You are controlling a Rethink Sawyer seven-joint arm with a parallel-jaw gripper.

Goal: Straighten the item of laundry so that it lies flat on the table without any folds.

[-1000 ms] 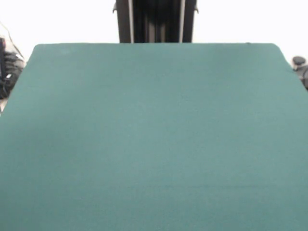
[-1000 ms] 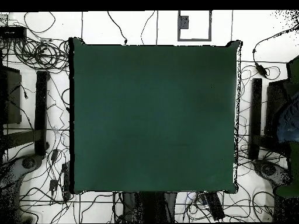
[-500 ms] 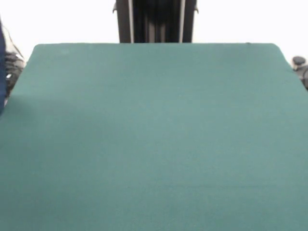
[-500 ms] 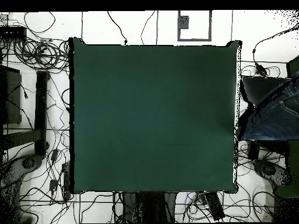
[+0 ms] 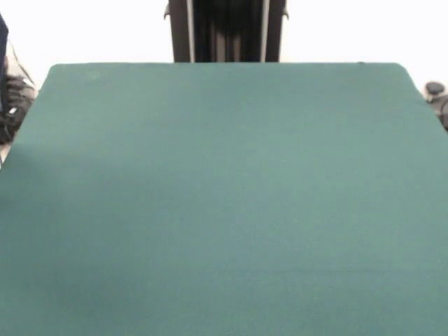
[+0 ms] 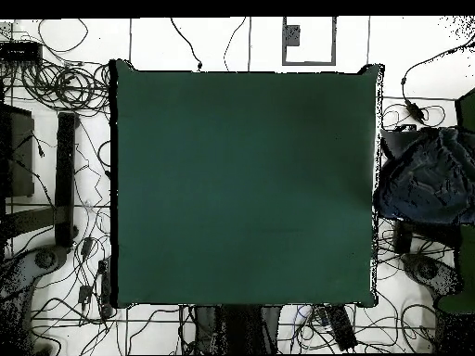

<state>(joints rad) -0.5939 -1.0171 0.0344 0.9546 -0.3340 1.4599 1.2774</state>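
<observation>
The dark green table (image 5: 224, 196) lies bare in the front view, and in the overhead view (image 6: 241, 185) nothing lies on it either. The item of laundry (image 6: 424, 176), dark blue denim jeans, is a crumpled bundle just off the table's right edge in the overhead view, and its left side reaches that edge. What holds it up is hidden. In the front view only a dark blue sliver (image 5: 3, 33) shows at the upper left edge. The gripper shows in neither view.
The robot's black pedestal (image 5: 225, 31) stands at the table's far side, and its base (image 6: 239, 329) shows at the bottom in the overhead view. Cables (image 6: 56, 83) and black stands (image 6: 67, 176) lie on the floor on both sides of the table.
The jeans have come into the overhead view at the table's right side. Half a second ago they hung more spread out. Now they are bunched together.
</observation>
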